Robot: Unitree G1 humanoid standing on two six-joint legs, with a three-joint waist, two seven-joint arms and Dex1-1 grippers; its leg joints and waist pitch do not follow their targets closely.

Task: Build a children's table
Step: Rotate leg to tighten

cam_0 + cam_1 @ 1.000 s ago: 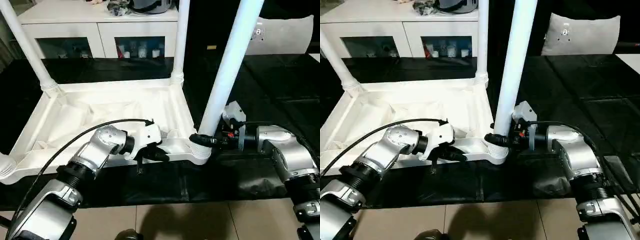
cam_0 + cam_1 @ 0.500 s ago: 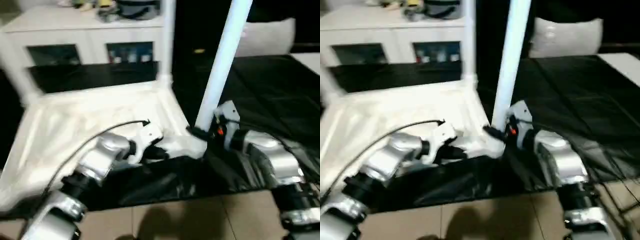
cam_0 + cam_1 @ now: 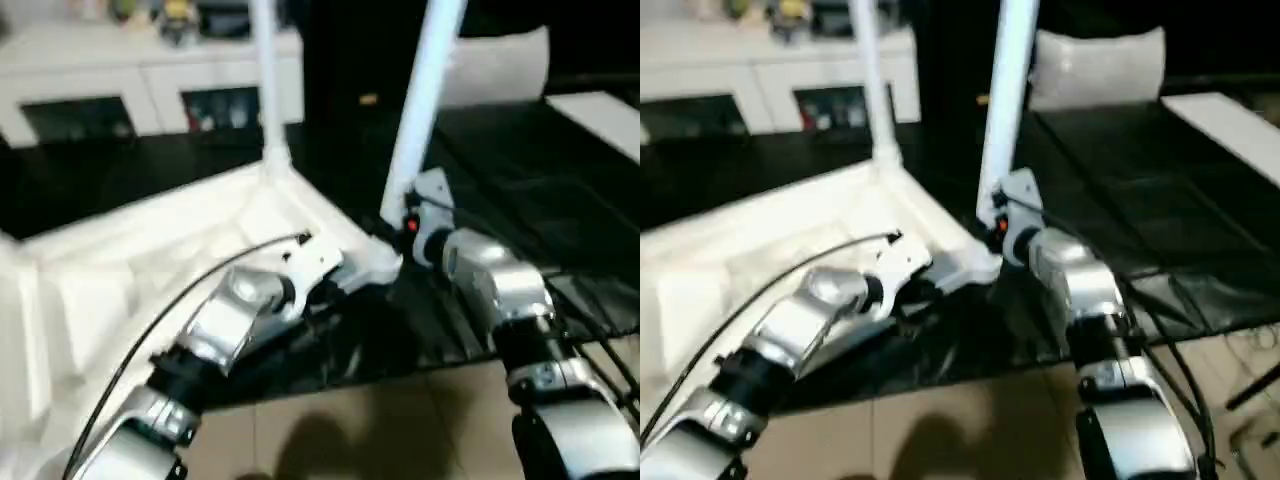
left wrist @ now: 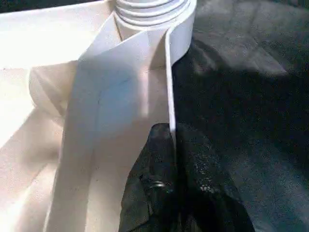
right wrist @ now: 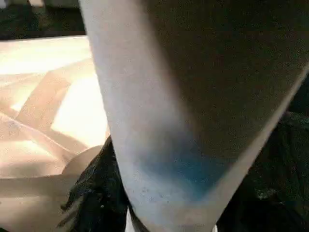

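The children's table lies upside down: its white top (image 3: 150, 260) rests on the black-covered work table. One white leg (image 3: 265, 80) stands in the far corner, and a second leg (image 3: 420, 100) rises from the near corner socket (image 4: 149, 9). My left gripper (image 3: 325, 290) is shut on the top's thin near rim (image 4: 169, 72), with a black finger (image 4: 154, 169) on each side of it. My right gripper (image 3: 395, 225) is shut around the base of the near leg (image 5: 169, 96), just above the socket, and its dark fingers (image 5: 91, 193) show beside the tube.
The black-covered work table (image 3: 520, 150) stretches to the right and back. A white cabinet (image 3: 150, 60) stands behind it, with a white cushion (image 3: 500, 65) at the back right. Tiled floor (image 3: 350, 430) lies in front of the table's edge.
The whole picture has swung and tilted, so the camera has moved. Both grippers keep the same holds on the rim and the leg.
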